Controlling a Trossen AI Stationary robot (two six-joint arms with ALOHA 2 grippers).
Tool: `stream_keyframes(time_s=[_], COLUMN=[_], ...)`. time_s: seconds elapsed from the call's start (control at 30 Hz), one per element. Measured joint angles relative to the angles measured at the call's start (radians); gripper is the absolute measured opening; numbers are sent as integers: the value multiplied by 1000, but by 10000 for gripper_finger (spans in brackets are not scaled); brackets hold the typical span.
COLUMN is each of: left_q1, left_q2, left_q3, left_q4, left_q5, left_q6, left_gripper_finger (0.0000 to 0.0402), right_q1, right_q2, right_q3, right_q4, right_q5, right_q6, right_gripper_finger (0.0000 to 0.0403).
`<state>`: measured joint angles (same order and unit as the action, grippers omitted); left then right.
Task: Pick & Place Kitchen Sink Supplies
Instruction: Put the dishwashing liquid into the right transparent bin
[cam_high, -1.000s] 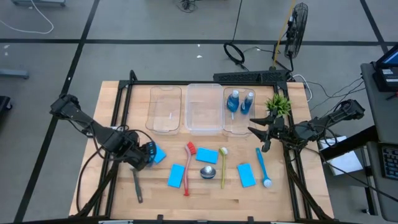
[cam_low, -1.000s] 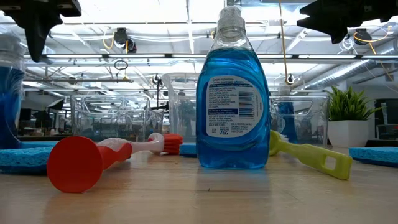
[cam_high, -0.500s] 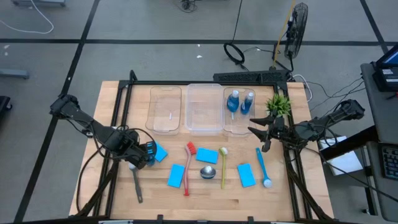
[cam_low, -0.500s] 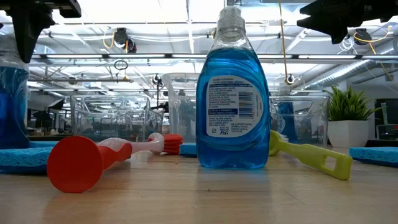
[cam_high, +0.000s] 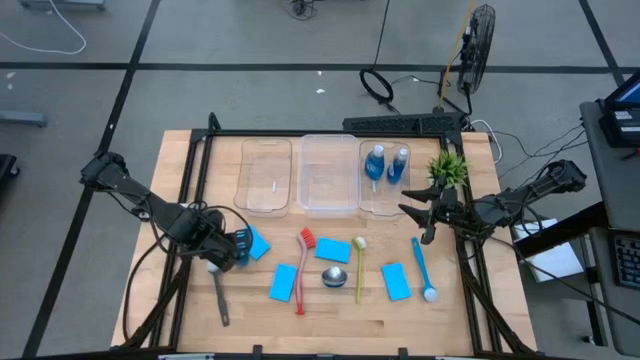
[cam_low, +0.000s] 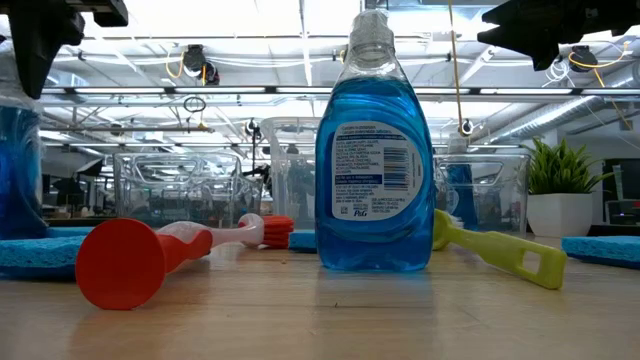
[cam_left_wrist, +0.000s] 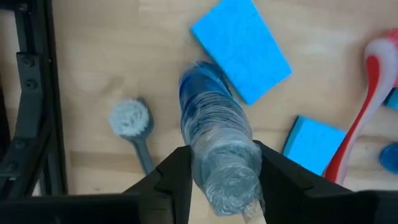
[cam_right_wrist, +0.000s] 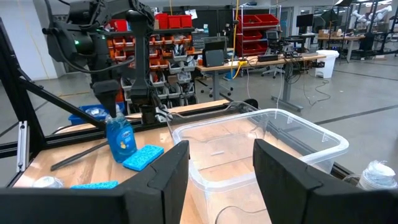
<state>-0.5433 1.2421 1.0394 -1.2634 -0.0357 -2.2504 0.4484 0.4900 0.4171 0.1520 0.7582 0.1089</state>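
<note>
My left gripper is shut on a blue bottle near the table's left side, beside a blue sponge. That bottle also shows at the left edge of the low view. A second blue bottle stands upright on its base at the table's middle. Around it lie sponges, a red brush, a yellow-green brush, a blue brush and a grey brush. My right gripper is open in the air near the plant. My left gripper pinches the bottle's neck just below the silvery top between its two fingers. It comes from above, pointing down. The bottle hangs upright below the fingers; I cannot tell whether its base touches the table.
Three clear bins stand in a row at the far side; the rightmost holds two blue bottles. A small green plant stands at the far right. Black frame rails run along the table's sides.
My left gripper's fingers have closed on the bottle, which stays upright.
</note>
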Motion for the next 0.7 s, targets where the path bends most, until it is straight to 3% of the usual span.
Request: stream_keyframes(time_s=[0.37, 0.7], left_q1=[-2, 2], left_q2=[2, 2], left_q3=[68, 187], left_q4=[-9, 11], left_q5=[92, 22], left_q6=[68, 221], left_gripper_finger=[140, 140], right_q1=[0, 0], right_q2=[0, 4], right_q3=[0, 0], right_q4=[5, 59], right_q5=[0, 0], right_q6=[2, -13], right_gripper_finger=[167, 167])
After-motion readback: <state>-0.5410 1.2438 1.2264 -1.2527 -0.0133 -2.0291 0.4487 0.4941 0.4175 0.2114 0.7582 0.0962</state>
